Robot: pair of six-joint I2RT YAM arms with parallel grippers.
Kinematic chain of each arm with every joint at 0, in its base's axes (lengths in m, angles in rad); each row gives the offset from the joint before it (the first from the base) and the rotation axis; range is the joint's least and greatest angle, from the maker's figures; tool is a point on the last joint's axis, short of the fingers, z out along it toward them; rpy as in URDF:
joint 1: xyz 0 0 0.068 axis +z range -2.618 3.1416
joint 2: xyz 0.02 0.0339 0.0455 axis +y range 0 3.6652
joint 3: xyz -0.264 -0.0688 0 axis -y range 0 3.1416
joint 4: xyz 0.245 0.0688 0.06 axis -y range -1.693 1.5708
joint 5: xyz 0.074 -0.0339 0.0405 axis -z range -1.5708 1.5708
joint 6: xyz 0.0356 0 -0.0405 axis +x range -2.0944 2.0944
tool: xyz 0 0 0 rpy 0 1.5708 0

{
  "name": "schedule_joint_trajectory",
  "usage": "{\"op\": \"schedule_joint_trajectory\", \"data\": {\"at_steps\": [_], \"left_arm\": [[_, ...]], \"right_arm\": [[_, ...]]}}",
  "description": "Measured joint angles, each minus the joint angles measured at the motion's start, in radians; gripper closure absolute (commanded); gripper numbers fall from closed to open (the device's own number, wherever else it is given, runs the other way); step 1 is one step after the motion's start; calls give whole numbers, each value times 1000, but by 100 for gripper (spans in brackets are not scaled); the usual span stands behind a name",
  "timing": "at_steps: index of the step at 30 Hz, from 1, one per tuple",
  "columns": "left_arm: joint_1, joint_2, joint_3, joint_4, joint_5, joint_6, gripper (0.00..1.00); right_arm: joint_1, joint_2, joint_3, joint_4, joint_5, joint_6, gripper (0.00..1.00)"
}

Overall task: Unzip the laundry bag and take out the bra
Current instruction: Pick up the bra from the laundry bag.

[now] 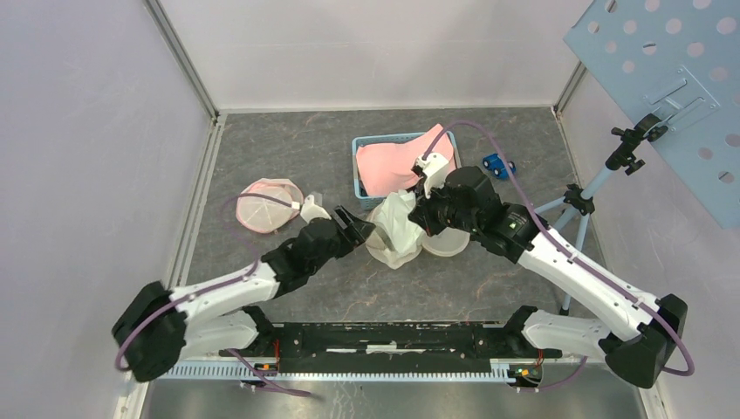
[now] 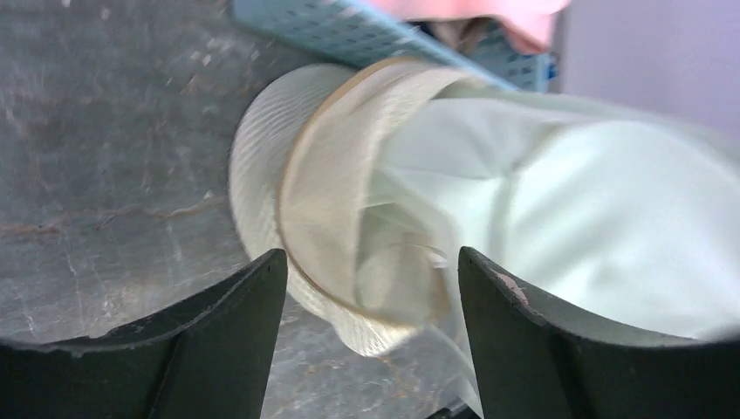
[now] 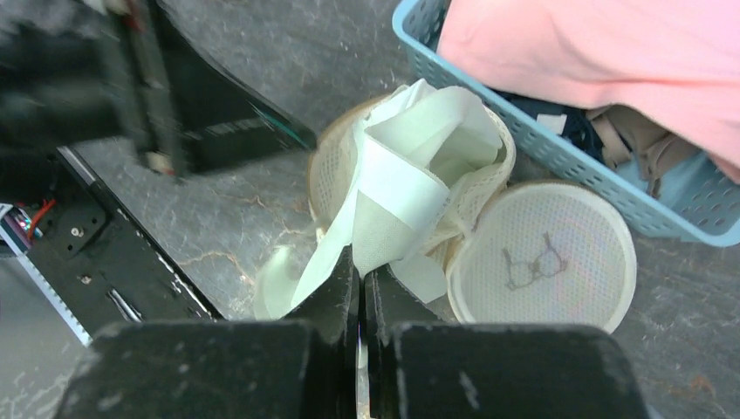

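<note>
Where the bag lies, from above: the laundry bag (image 1: 388, 253) sits mid-table, just in front of the blue basket (image 1: 365, 150) and between my two grippers.
Top, bra: pale fabric that I take to be the bra (image 1: 400, 214) stands up out of the bag and leans toward the right arm.
Top, right gripper (image 1: 422, 212): directly over the bag and touching that fabric, so it is the nearer one.
Top, left gripper (image 1: 362, 231): just beside the bag's left edge, jaws spread and empty.
Top, basket contents: a heap of pink cloth (image 1: 397, 161).
Top, elsewhere: a second, pinkish mesh pouch (image 1: 266, 205) lies well apart to the left.

Left wrist, fingers (image 2: 218, 332): parted wide with nothing between them, and the bag's round rim (image 2: 262, 148) straight ahead.
Left wrist, bag mouth: it gapes toward me, and the bra (image 2: 558, 201) spills out to the right.

Right wrist, gripper (image 3: 362, 288): clenched, and a strip of the bra (image 3: 393, 192) appears pinched at the tips.
Right wrist, bag: already unzipped, I judge. One mesh half (image 3: 336, 175) stands cupping the fabric, and the other half (image 3: 541, 262) lies flat beside it, against the basket (image 3: 524, 131).
Right wrist, bra axis: the strip runs from the cupped half down to my fingertips, and most of the fabric is drawn up out of the cup.
Right wrist, basket contents: pink cloth (image 3: 611, 61) on top, with darker and tan garments under its edge.
Coming move, my judgement: the pull goes away from the cupped half along that strip, and the left gripper is placed to pin the rim.
</note>
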Motion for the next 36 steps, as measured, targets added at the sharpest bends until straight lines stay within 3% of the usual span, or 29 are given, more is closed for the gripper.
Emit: {"op": "schedule_joint_trajectory", "data": {"at_steps": [5,11,16,21,29,36], "left_arm": [[0,-173,51,-79,-21,127,26],[0,-83,130,-109,-19,199,23],[6,-13,137,-120,-32,200,20],[33,-31,111,-102,-40,194,20],[37,-117,111,-123,-49,217,19],[38,-195,198,-248,-34,401,18]], "right_arm": [[0,-6,-52,7,-16,-3,100],[0,-7,-35,9,-71,-17,100],[0,-8,76,-7,-101,-35,100],[0,-14,182,-12,-99,-48,100],[0,-26,128,8,-105,-31,100],[0,-30,135,6,-36,23,100]]}}
